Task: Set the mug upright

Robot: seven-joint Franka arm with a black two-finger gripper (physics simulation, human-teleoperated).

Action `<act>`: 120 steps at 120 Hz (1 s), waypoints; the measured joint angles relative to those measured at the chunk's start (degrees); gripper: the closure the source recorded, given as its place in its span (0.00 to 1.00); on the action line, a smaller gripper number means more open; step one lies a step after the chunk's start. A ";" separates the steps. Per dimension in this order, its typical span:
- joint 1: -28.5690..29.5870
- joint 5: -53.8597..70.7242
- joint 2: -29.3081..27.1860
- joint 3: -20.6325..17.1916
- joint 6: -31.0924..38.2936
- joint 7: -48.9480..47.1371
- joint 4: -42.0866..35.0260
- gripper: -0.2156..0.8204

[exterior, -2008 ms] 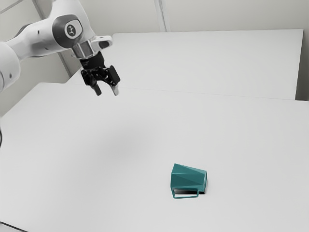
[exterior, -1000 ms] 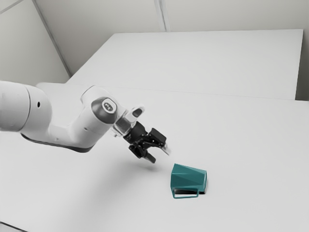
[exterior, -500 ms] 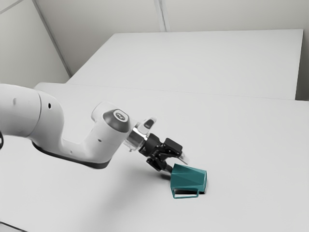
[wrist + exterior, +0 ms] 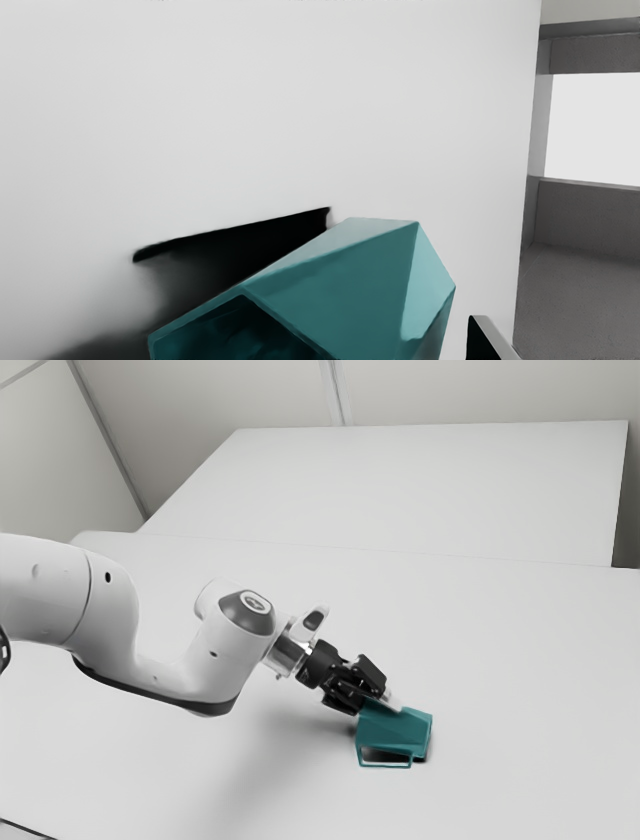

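Mug seen on its side on the tabletop in the exterior view, handle included; hand angled down at its upper side. In the wrist view, mouth seen partly; hand spread, one fingertip separated from the mug by a gap.
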 joint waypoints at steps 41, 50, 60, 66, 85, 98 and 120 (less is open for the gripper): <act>-0.04 0.14 -2.55 -1.57 -0.13 1.47 0.61 0.93; 0.13 0.19 -4.43 -2.11 -0.18 1.54 0.62 0.94; -0.12 0.39 -6.85 -2.33 -0.18 1.25 0.57 0.95; -0.34 0.68 -7.79 -2.39 -0.16 0.89 0.56 0.95; -1.30 13.01 -10.37 -1.89 -0.33 -3.39 3.64 0.96; -1.38 26.03 -10.64 0.08 -2.52 -7.74 8.23 0.96; 0.67 42.00 -10.90 4.45 -7.72 -14.24 12.38 0.97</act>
